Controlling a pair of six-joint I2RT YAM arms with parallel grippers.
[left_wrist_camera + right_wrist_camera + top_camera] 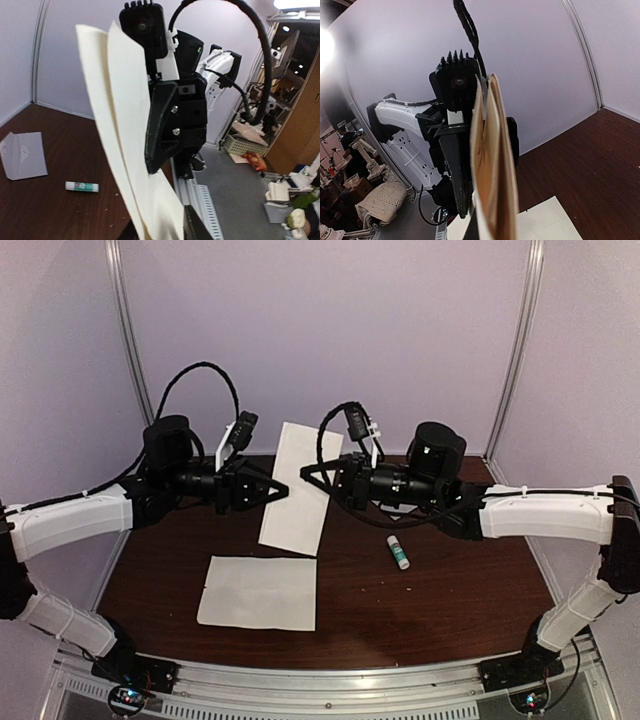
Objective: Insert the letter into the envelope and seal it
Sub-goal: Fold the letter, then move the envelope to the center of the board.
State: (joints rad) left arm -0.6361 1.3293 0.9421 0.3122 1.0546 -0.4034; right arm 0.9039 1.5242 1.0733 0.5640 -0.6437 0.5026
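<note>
Two offset layers show on the letter (298, 455), a folded white sheet held up off the table (450, 610) between the two grippers, broad face toward the top camera. The right gripper (308, 473) is clamped fully shut on its right edge, and the left wrist view shows one of its fingers (165, 125) flat against the paper. The left gripper (282, 490) meets the opposite edge. In its own wrist view the paper runs down past its fingers, jaws partly apart, but I cannot tell if they actually pinch it. Likely reason for the two-sided hold: one side carries the sheet while the other re-grips to tidy the fold so it fits the smaller envelope. The layers splay in a V in the right wrist view, so the fold looks loose and could spring open or slip. The envelope (22, 156) lies flat on the table, pale grey, V seam up, well apart from the letter. It shows clearly only from the left wrist; the right arm (545, 512) mostly hides it from above. Nothing is inserted yet and sealing has not begun. A glue stick (398, 551) lies on its side near the envelope, handy for the flap. A second white sheet (258, 592) lies flat toward the front, untouched.
</note>
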